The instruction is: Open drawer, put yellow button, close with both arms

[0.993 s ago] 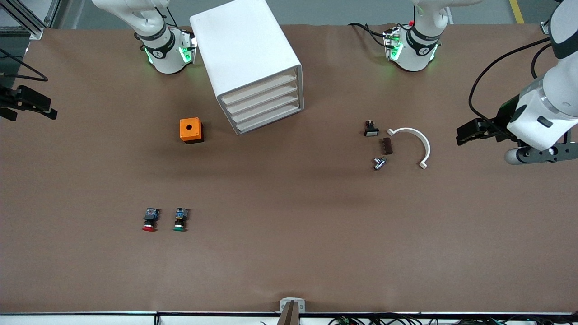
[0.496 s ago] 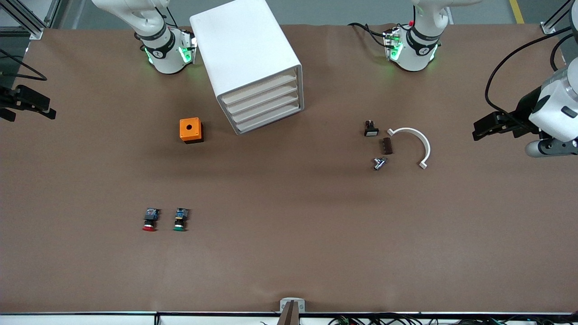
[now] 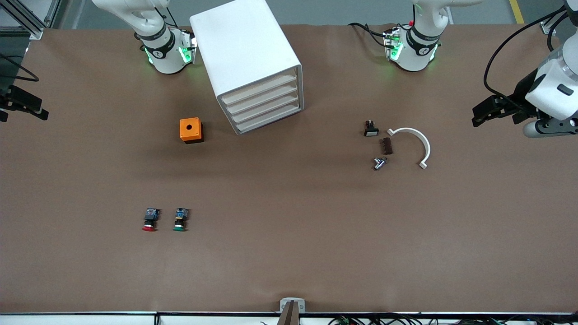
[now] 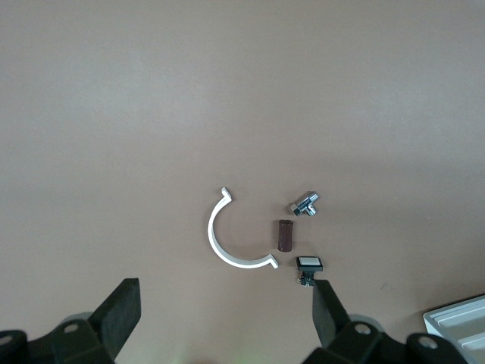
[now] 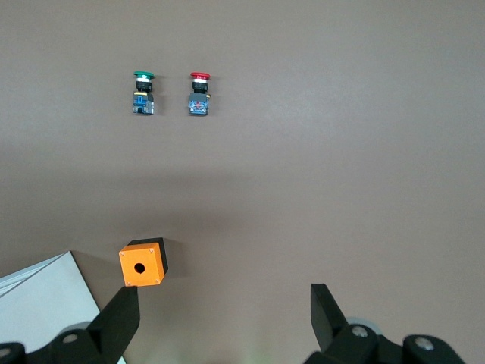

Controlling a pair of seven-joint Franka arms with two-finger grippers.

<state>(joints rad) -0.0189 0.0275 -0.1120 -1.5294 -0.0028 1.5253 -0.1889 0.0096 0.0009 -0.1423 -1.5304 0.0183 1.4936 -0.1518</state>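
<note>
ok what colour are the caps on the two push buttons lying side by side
One red, one green; neither is yellow. The right wrist view shows them best.

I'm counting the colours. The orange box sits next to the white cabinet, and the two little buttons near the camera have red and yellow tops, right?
Almost. The orange box does sit beside the white cabinet, but the two buttons are red and green, not yellow. The front view and right wrist view both show it.

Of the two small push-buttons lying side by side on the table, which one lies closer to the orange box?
The green-capped button: it lies more directly below the orange box in the front view, while the red-capped button sits beside it, further toward the right arm's end.
</note>
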